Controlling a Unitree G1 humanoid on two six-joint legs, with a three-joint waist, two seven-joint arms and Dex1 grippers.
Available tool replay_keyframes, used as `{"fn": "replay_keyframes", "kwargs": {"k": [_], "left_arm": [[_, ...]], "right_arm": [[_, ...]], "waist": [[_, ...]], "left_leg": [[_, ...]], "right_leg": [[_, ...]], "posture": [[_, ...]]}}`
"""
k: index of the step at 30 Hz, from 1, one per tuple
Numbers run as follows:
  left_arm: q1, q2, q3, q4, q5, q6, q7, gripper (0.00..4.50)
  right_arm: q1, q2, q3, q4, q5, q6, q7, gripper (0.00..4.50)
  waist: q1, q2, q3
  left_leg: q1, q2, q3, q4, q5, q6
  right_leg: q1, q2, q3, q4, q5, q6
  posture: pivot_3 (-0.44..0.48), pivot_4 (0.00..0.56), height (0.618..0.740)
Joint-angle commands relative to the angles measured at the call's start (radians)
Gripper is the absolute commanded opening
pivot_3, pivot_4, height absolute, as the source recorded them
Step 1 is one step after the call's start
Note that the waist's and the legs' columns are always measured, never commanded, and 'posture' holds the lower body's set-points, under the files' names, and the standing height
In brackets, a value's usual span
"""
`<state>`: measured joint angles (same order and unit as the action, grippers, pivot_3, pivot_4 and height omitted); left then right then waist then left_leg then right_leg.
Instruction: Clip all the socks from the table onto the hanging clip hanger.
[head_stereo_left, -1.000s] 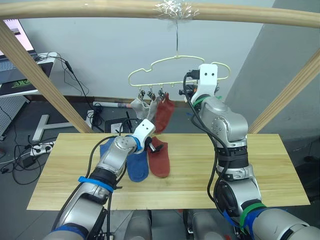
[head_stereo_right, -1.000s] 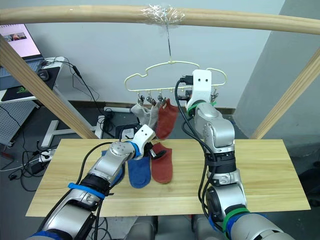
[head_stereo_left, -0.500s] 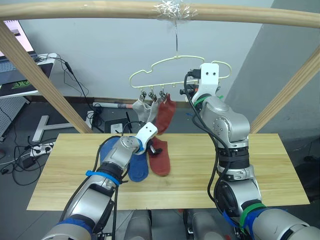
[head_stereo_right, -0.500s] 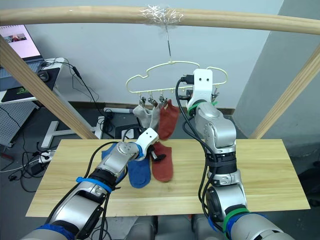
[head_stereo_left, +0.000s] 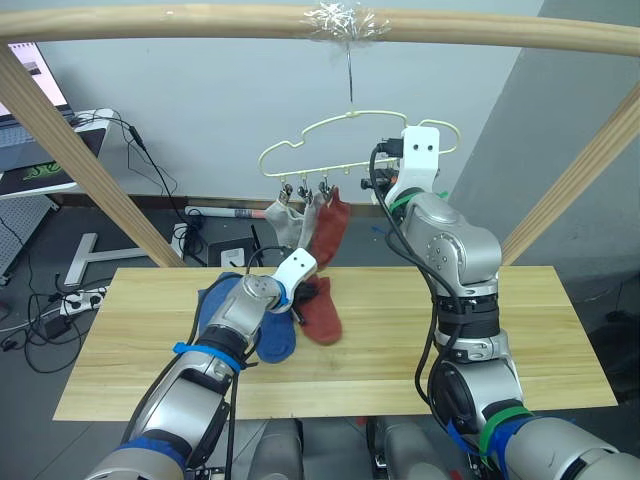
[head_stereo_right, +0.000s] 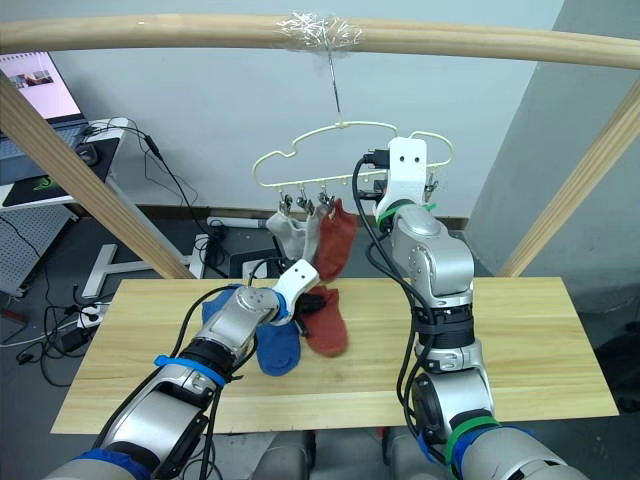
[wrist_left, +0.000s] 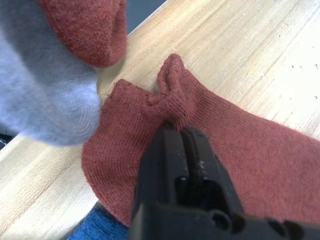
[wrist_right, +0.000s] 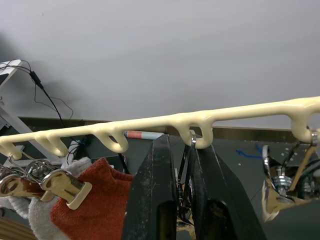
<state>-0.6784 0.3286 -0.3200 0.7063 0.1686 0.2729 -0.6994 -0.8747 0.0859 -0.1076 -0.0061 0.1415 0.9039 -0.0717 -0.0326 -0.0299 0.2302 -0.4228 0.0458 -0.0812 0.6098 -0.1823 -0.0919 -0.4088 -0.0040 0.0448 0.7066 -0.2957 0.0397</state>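
Observation:
On the light wood table (head_stereo_left: 560, 340) lies a rust-red sock (wrist_left: 240, 150), and my left gripper (wrist_left: 176, 131) is shut on a pinched fold near its cuff. Two blue socks (head_stereo_left: 278, 338) lie beside it under my left forearm. The pale clip hanger (head_stereo_left: 330, 125) hangs from the top pole. At its left end, clips hold two grey socks (head_stereo_left: 287, 220) and a rust-red sock (head_stereo_left: 333, 228). My right gripper (wrist_right: 184, 145) is raised to the hanger's lower bar, its fingers (wrist_right: 156, 170) closed around a hanging clip (wrist_right: 186, 172).
A round wooden pole (head_stereo_left: 200, 20) runs across the top, with slanted poles at the left (head_stereo_left: 90, 160) and right (head_stereo_left: 575, 175). A desk with a laptop (head_stereo_left: 40, 150) and floor cables lie behind the table at the left. More clips (wrist_right: 280, 185) hang toward the hanger's right end.
My left gripper has reached onto the red sock and shut on it, bunching its upper end. The right arm has stayed at the hanger.

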Motion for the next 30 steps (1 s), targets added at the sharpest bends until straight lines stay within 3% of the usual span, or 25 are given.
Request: {"fn": "replay_keyframes", "kwargs": {"k": [1,12,19,30], "left_arm": [[0.028,0.007,0.011,-0.033,-0.017,0.046,-0.045,0.01],[0.04,-0.024,0.197,-0.384,-0.372,0.395,-0.27,0.01],[-0.003,-0.031,0.225,-0.485,-0.471,0.514,-0.259,0.01],[-0.136,-0.089,0.328,-0.416,-0.558,0.533,-0.154,0.01]], "right_arm": [[-0.002,0.004,-0.002,-0.059,0.014,-0.004,-0.007,0.02],[-0.002,0.013,0.0,-0.063,0.021,0.011,0.001,0.02],[-0.002,0.023,-0.004,-0.075,0.028,0.031,0.004,0.02],[-0.001,0.028,-0.012,-0.084,0.04,0.051,0.003,0.02]], "waist": [[0.0,0.0,0.0],[0.0,0.0,0.0],[0.0,0.0,0.0],[0.001,0.0,0.0]], "left_leg": [[0.0,0.0,0.0,0.0,0.0,0.0],[-0.001,0.0,0.0,0.0,0.0,0.0],[-0.001,0.0,0.0,0.0,0.0,0.0],[-0.001,0.0,0.0,-0.001,0.0,0.0]], "right_leg": [[0.0,0.0,0.0,0.0,0.0,0.0],[0.0,0.0,0.0,-0.001,0.0,0.0],[0.0,0.0,0.0,-0.001,0.0,0.0],[0.0,0.0,0.0,-0.002,0.0,0.0]], "posture": [[0.035,0.185,0.74],[0.04,0.185,0.74],[0.041,0.187,0.74],[0.039,0.188,0.74]]}}
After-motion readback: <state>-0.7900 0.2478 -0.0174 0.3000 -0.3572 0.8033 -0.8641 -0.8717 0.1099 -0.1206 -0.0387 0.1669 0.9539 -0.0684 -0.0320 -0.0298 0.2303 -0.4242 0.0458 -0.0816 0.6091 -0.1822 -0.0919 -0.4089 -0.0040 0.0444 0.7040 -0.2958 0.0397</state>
